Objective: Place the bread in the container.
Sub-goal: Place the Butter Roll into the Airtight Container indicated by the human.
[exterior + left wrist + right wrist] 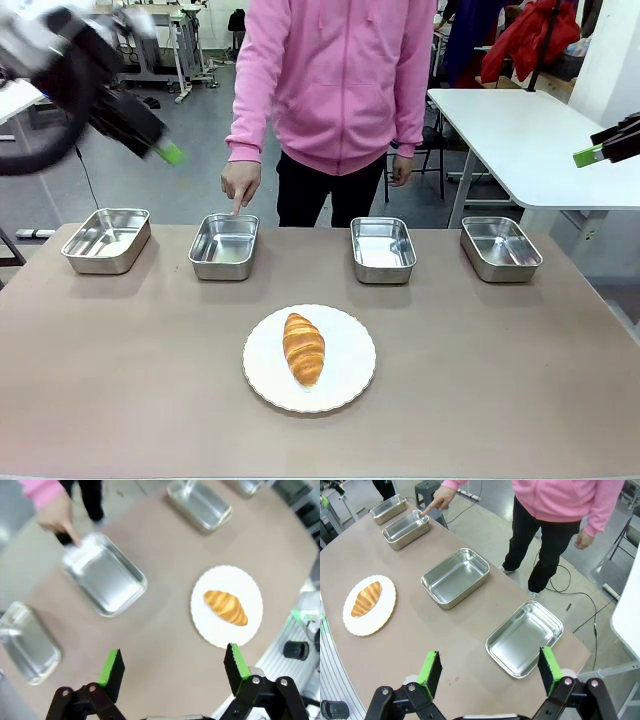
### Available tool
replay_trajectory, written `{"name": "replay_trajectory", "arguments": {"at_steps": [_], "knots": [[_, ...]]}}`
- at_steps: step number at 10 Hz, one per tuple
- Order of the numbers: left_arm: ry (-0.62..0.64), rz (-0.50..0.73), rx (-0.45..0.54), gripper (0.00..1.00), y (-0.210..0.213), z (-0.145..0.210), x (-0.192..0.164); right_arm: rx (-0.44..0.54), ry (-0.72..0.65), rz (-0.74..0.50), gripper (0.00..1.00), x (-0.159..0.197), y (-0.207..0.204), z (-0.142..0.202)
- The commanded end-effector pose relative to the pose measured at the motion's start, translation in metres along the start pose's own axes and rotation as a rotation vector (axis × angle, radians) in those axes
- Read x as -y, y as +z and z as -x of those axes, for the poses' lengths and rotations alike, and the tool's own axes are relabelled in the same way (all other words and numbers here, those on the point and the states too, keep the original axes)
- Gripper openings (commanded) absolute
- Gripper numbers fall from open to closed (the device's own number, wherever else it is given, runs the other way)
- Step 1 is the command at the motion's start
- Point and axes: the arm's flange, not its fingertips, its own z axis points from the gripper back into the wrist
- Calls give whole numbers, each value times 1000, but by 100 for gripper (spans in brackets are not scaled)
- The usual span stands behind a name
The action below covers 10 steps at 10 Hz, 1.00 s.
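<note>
From where I stand, the golden-brown, ridged croissant (304, 348) lies in the middle of a round white scallop-edged plate (350, 388) at the near side of the brown counter (500, 400). It looks soft and flaky, so I reckon a hard pinch could crush it. A grip near one tapered tip could let it swing loose and drop. The plate may also skid if a finger lands on its rim.

Farther back, four shiny stainless-steel rectangular pans stand in a row, all alike, so the likeliest slip is picking the wrong one. The person's hand (240, 186) points a finger down at the second pan from the robot's left (224, 246), which I take to be the one meant.

The left end effector (172, 667) hovers above the counter with its green pads spread wide, holding and touching nothing. The right end effector (490, 667) is likewise spread wide and empty, raised over the right end of the row.
</note>
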Motion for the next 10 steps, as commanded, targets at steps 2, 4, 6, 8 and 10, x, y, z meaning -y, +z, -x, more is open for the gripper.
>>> {"name": "replay_trajectory", "arguments": {"at_steps": [2, 4, 6, 8, 10], "knots": [[83, 19, -136, 100, -54, -18, -1, 23, 0, -4, 100, 1, 0, 0], [43, 5, -71, 100, -39, -7, 9, 23, 0, -4, 100, 1, 0, 0], [43, 5, -71, 100, -39, -7, 9, 23, 0, -4, 100, 1, 0, 0], [66, 1, -69, 100, -39, -13, 9, 23, 0, -4, 100, 1, 0, 0], [218, -43, -136, 100, -68, -44, 35, 23, 0, -4, 100, 1, 0, 0]]}}
